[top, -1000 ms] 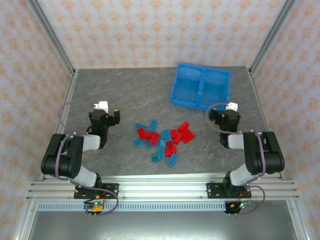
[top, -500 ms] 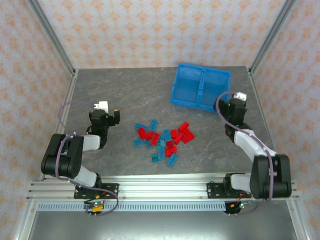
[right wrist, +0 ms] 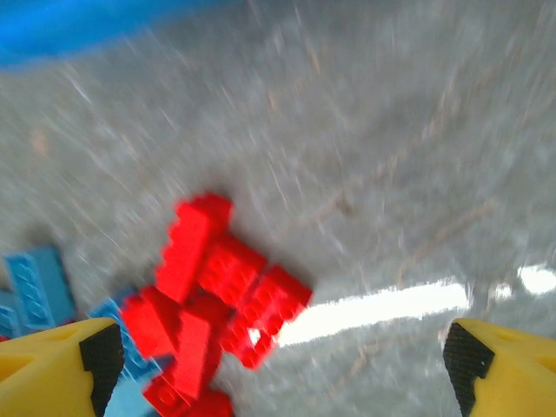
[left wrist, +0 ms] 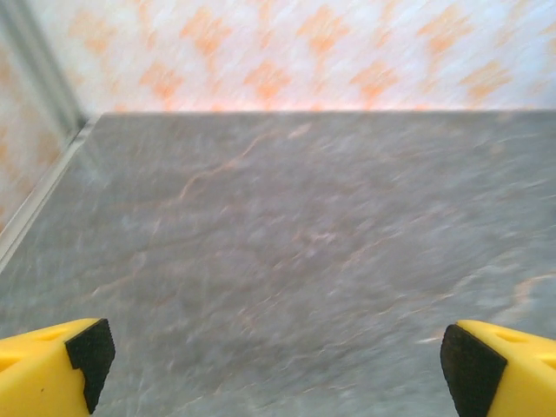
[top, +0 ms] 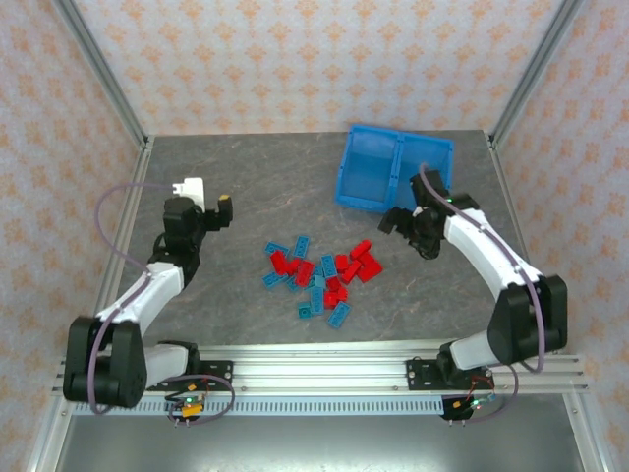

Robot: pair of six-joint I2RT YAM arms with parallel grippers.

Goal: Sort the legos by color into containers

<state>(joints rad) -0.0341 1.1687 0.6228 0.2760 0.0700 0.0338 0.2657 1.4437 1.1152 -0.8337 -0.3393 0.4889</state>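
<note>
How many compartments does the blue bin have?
2: the left compartment and the right compartment, side by side in the blue bin. The top view shows the whole bin, so none seems hidden.

Right wrist view smeared: bin (right wrist: 78, 26) just blue streak, cut by top edge; red legos (right wrist: 217, 278) soft, studs barely legible; teal legos (right wrist: 39, 282) cut by left edge. Top view: right arm (top: 482, 246) hides part of bin's near wall.

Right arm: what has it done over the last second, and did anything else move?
The right gripper unfolded away from its base, then swung left toward the legos, open and empty. The left gripper also rose, open. The legos and the bin stayed put.
</note>
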